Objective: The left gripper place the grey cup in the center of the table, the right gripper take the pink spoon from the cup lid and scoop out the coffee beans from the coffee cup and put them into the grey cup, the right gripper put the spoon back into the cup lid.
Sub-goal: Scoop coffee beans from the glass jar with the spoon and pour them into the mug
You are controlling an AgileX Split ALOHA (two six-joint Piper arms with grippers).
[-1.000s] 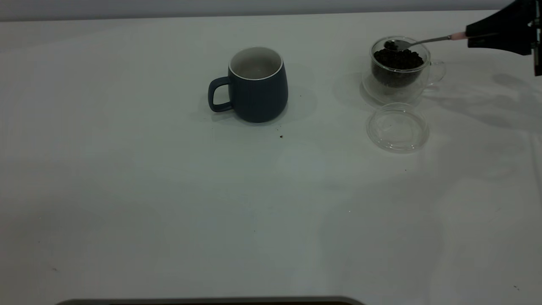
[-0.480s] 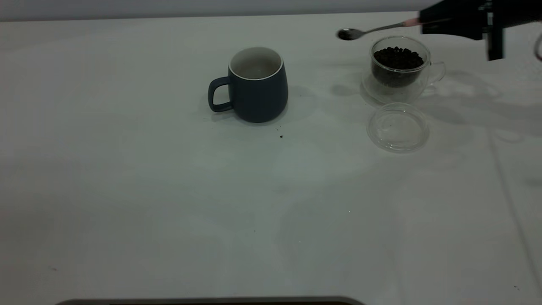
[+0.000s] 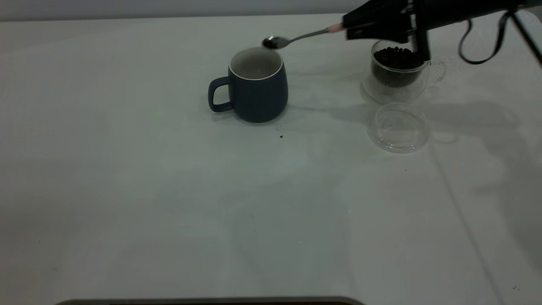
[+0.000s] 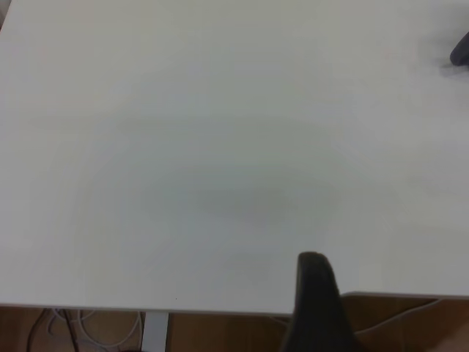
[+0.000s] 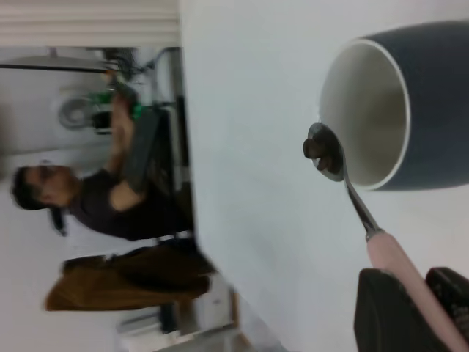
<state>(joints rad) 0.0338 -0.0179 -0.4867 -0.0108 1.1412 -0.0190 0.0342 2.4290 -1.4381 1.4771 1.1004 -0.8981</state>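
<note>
My right gripper (image 3: 353,29), upper right, grips the pink spoon (image 3: 296,39); carry its bowl (loaded) past the grey cup (image 3: 255,84) rim; then tip slowly.

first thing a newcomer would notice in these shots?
Most likely the pink spoon, held out by the right gripper with its bowl, carrying a few coffee beans, at the rim of the grey cup mid-table. Next, the glass coffee cup full of dark beans toward the right, its clear cup lid lying empty just in front of it.
</note>
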